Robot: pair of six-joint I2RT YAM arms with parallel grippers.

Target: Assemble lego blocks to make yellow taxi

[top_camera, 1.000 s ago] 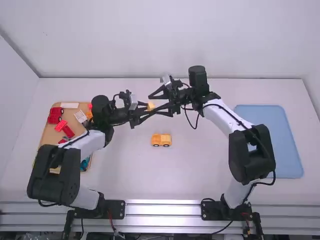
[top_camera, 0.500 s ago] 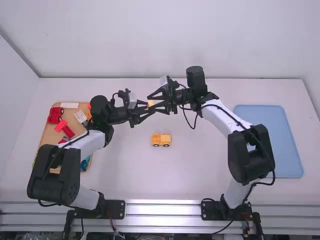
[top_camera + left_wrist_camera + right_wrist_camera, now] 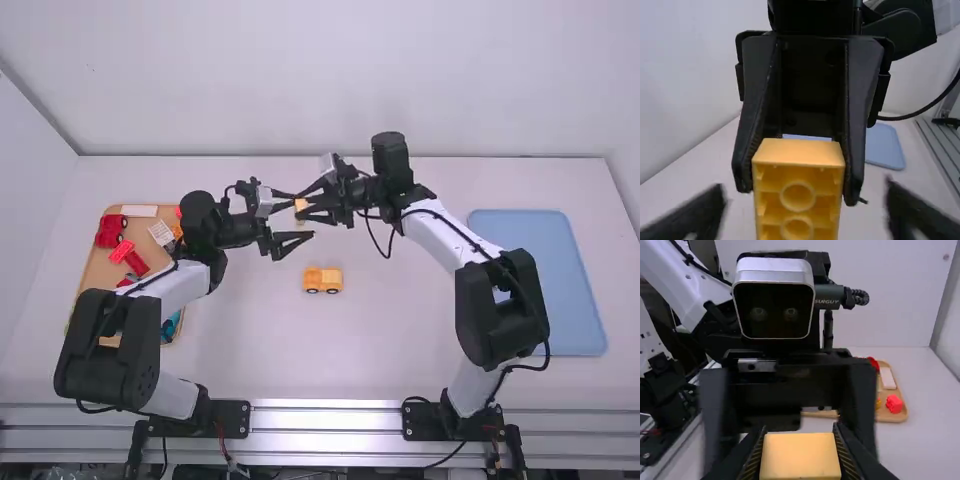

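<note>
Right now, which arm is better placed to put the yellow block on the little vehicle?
Right, I'd say. Its gripper has the block clamped between its fingers; the left gripper is open. The vehicle sits between the arms, so position matters less.

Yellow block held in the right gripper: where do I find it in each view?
High view: yellow block just above centre, between the two arms' ends.
Left wrist view: lower middle, its hollow underside with round tubes facing the camera.
Right wrist view: bottom edge, centre.
Shared landmark: the right gripper, its fingers on either side of the block.
</note>
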